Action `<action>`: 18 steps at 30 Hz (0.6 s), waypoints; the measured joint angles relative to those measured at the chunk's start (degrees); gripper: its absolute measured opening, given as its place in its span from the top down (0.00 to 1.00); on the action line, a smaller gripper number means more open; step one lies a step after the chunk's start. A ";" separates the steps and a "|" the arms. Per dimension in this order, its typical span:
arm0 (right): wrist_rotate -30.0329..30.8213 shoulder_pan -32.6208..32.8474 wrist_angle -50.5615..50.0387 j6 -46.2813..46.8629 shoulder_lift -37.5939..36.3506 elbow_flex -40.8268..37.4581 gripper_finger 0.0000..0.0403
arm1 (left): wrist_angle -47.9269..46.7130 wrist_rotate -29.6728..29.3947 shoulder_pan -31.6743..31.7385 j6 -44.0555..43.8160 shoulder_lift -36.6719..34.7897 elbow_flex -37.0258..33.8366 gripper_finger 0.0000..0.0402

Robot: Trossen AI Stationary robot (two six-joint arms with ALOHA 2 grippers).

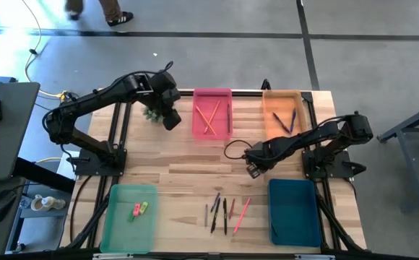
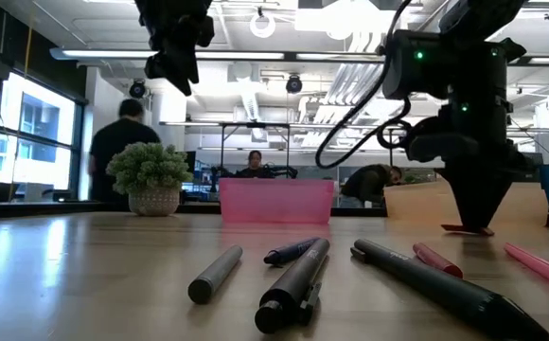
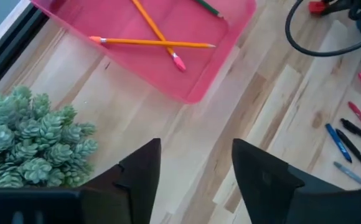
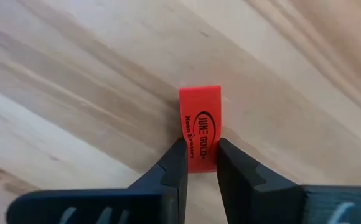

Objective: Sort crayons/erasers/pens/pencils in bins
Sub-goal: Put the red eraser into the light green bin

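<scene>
The pink bin (image 1: 212,113) at the far middle holds orange pencils (image 3: 152,42). To its right, the orange bin (image 1: 282,114) holds dark pens. A light green bin (image 1: 128,217) at the near left holds two erasers (image 1: 139,209), and a teal bin (image 1: 294,211) stands at the near right. My left gripper (image 1: 170,121) hangs open over bare table left of the pink bin, with nothing between its fingers (image 3: 196,149). My right gripper (image 1: 253,170) is at mid-table, shut on a red-orange eraser (image 4: 200,127). My right gripper pinches the red-orange eraser's two long sides (image 4: 200,143) between its two fingertips, at one end of the block. The fingers come from above, pointing down. The eraser's printed face is up and it sits at table height (image 2: 461,228); whether it is lifted clear, I cannot tell.
Several pens and a pink stick (image 1: 224,213) lie loose on the table between the green and teal bins. A small potted plant (image 1: 152,114) stands just beside my left gripper. A black cable (image 1: 232,150) loops in the air near my right gripper. People are in the room beyond.
</scene>
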 joint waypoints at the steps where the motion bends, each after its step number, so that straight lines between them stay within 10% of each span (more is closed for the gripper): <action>1: -0.31 0.07 0.45 0.29 -0.02 0.00 0.87 | -0.02 0.17 -0.02 0.00 0.00 0.00 0.53; 18: 0.34 0.36 5.42 -10.03 -0.22 7.78 0.87 | -1.64 4.04 -0.61 -6.80 0.00 0.00 0.54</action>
